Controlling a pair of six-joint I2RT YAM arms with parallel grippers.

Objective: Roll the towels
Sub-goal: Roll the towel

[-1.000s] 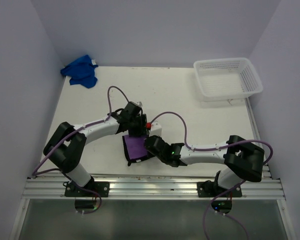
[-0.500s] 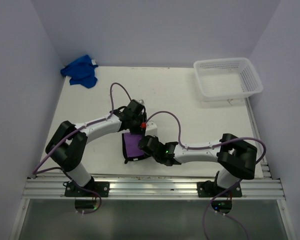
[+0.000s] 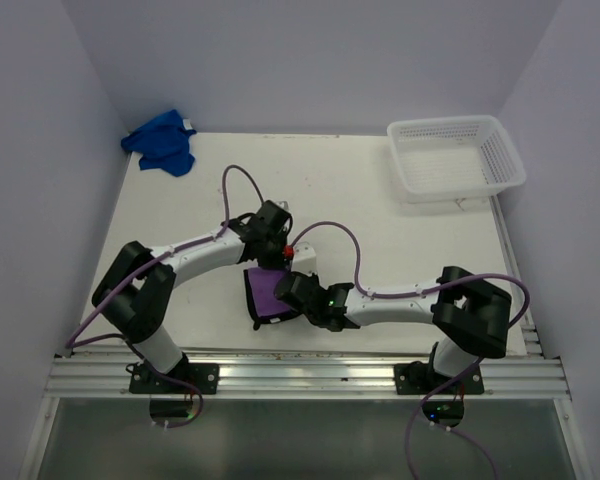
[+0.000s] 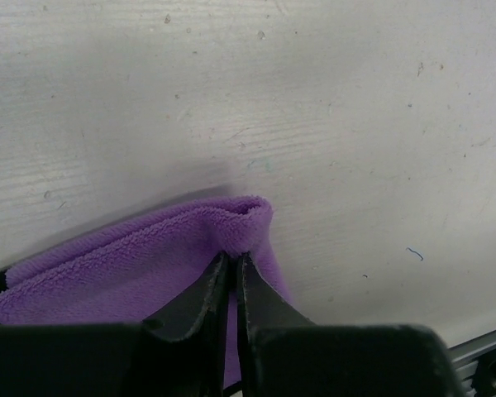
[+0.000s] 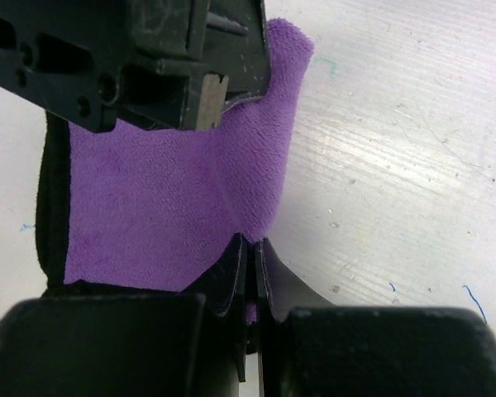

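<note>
A purple towel (image 3: 269, 294) lies near the table's front edge, between the two arms. My left gripper (image 4: 233, 258) is shut on the towel's (image 4: 132, 265) folded far corner. My right gripper (image 5: 251, 241) is shut on the near right edge of the same towel (image 5: 165, 207); the left gripper's black body (image 5: 149, 58) shows above it in the right wrist view. A blue towel (image 3: 161, 141) lies crumpled in the table's far left corner, away from both grippers.
A white mesh basket (image 3: 456, 156) stands at the far right corner. The table (image 3: 350, 200) is white, with walls on the left, back and right. A metal rail (image 3: 300, 375) runs along the front edge.
My left gripper has closed onto the purple towel's far corner. The right arm has shifted slightly left with its hold on the towel's edge.
</note>
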